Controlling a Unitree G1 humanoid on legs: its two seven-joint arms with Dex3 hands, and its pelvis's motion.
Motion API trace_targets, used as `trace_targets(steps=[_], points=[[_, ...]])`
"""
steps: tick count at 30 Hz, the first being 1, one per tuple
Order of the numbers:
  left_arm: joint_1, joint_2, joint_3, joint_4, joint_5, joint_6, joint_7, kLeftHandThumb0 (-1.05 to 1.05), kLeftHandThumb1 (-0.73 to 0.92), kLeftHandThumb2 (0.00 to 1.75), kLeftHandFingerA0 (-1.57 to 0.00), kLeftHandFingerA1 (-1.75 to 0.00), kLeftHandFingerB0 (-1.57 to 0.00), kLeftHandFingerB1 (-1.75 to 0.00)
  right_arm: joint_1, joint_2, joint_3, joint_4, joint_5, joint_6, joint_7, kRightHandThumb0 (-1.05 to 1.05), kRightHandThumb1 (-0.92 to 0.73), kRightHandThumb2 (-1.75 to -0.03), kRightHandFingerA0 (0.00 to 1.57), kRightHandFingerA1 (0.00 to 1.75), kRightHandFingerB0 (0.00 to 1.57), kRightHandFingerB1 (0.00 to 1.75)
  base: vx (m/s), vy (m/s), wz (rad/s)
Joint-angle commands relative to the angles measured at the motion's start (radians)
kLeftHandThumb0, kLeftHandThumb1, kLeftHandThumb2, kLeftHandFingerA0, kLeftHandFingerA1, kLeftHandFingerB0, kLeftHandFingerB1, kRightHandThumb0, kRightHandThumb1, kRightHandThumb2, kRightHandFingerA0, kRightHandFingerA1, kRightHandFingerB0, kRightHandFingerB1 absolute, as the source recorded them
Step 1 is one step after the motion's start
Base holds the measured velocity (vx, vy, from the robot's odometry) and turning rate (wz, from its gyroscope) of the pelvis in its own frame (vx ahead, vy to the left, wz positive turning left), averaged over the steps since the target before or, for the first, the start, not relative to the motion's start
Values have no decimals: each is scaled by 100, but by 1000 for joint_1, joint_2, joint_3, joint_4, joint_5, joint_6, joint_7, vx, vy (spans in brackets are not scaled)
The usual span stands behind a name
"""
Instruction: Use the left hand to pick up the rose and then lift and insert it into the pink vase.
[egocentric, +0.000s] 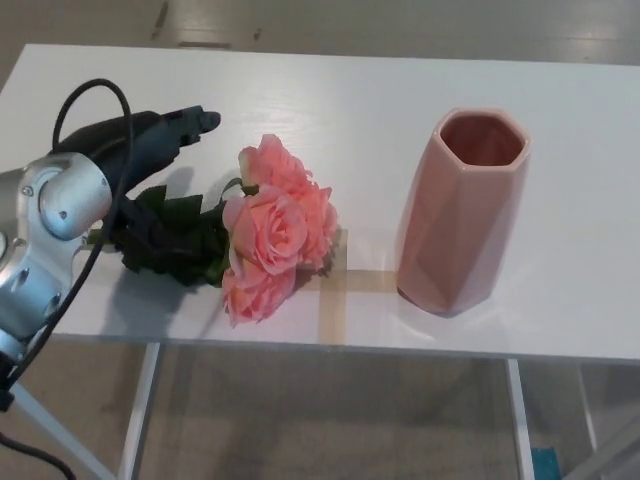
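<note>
The step in hand was the pickup, stage one of two. The rose (268, 235), really a small bunch of pink blooms on one leafy stem, lay flat on the white table (560, 100), blooms pointing toward the vase (460, 212) and stem running off to the left. The left hand (135, 160) sat over the stem end, at the dark leaves (165, 235), with fingers (185, 125) stretched out on the far side and the thumb down among the leaves. Looked like a half-closed grasp around the stem, but I couldn't tell whether it had actually pinched it; the wrist and cable blocked the contact spot. The rose was still resting on the table, not lifted. The right hand was not in view.

The vase stood upright, well apart to the right of the blooms, mouth open and empty as far as could be seen. Judged next: close firmly on the stem, lift, swing the stem end downward and carry it over the vase mouth. Nothing lay between rose and vase except tape marks (335, 285) on the table.
</note>
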Motion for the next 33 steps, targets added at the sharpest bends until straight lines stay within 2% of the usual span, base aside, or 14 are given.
trace_targets(steps=[1,7,17,19,20,32,33], points=[[-11,-7,-4,13,76,15,-39,-18,49,55,0,0,0,-11,14,-13,-3,9,2,-7,11,-24,-65,-59,72,44,57,40,0,0,0],[-21,-58,-14,42,116,23,-32,-24,43,58,0,0,0,-9,13,-11,-9,9,8,-3,15,-24,-65,-59,71,44,57,40,0,0,0],[-21,-131,-61,101,176,16,-40,-28,44,53,0,0,0,-11,8,-5,-22,6,11,-2,22,-24,-65,-59,72,44,57,40,0,0,0],[-37,-145,-80,134,191,21,-49,-27,42,57,0,0,0,-8,6,-8,-25,4,14,-5,26,-24,-65,-59,72,44,57,40,0,0,0],[-42,-151,-83,146,195,21,-53,-29,45,53,0,0,0,-10,5,-8,-25,4,13,-5,26,-25,-64,-59,72,44,57,40,0,0,0],[-68,-221,-96,346,213,23,-50,-39,41,53,0,0,0,-8,6,-8,-27,5,10,-3,36,-25,-64,-59,71,44,57,40,0,0,0],[-73,-232,-101,379,217,21,-45,-48,34,65,0,0,0,-7,6,-8,-29,5,13,-3,40,-26,-64,-59,71,44,57,40,0,0,0]])
